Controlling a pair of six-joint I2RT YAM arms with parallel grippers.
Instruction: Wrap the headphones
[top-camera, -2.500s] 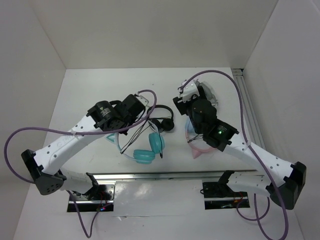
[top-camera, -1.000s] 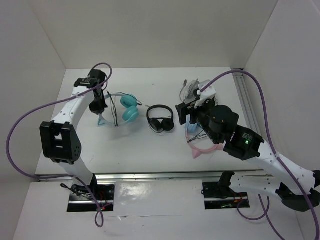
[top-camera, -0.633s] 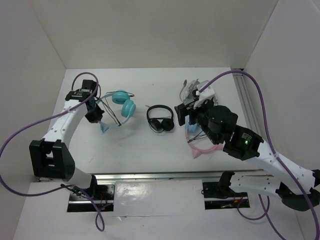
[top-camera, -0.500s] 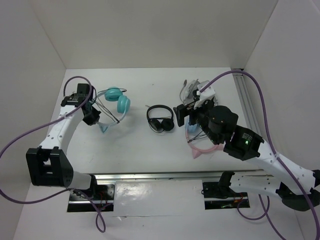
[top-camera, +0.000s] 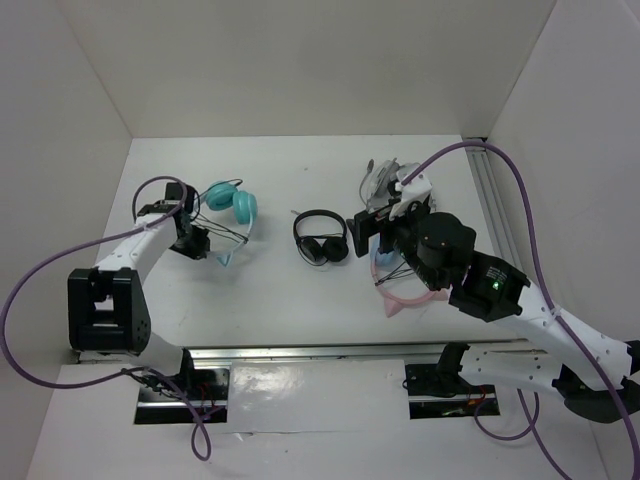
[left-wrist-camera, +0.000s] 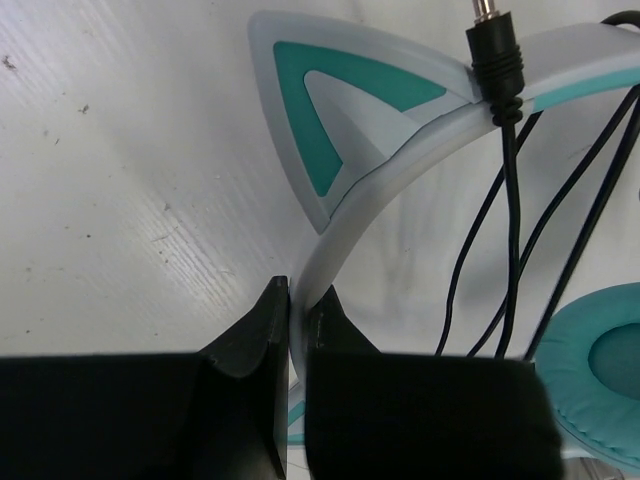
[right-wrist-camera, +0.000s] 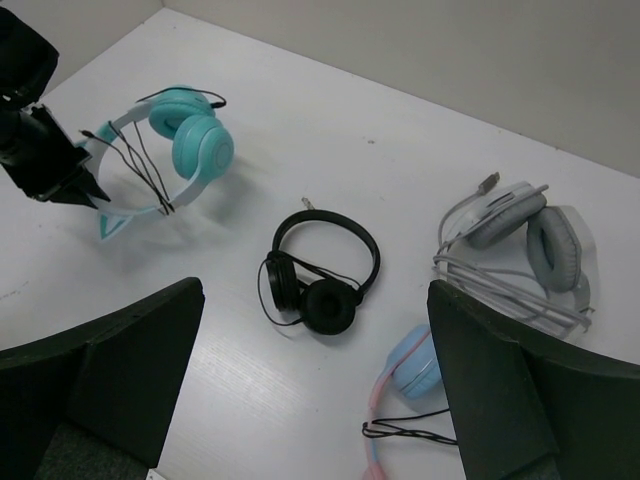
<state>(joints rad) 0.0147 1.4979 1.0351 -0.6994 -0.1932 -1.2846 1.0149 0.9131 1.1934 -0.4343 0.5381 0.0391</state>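
Note:
The headphones (top-camera: 232, 204) are held just above the left of the table, with teal ear cups (left-wrist-camera: 600, 370) and a white headband (left-wrist-camera: 400, 160) bearing a teal-outlined cat ear (left-wrist-camera: 325, 110). Their thin black cable (left-wrist-camera: 510, 230) is looped across the band, and its plug (left-wrist-camera: 495, 55) rests on it. My left gripper (left-wrist-camera: 295, 305) is shut on the headband just below the cat ear; it also shows in the top view (top-camera: 197, 243). My right gripper (right-wrist-camera: 312, 300) is open and empty, held above the table's middle (top-camera: 362, 226). The right wrist view shows the headphones (right-wrist-camera: 190, 130) far left.
A small all-black pair (top-camera: 322, 238) lies at the centre (right-wrist-camera: 320, 270). A pink-banded pair with light-blue cups (top-camera: 400, 295) lies under the right arm (right-wrist-camera: 415, 360). A grey pair with coiled cable (right-wrist-camera: 520, 230) sits at the back right (top-camera: 380, 178). White walls enclose the table.
My left gripper has carried the teal headphones from the table's middle to the far left, still gripping the headband. The right arm pulled back early on and has since stayed still.

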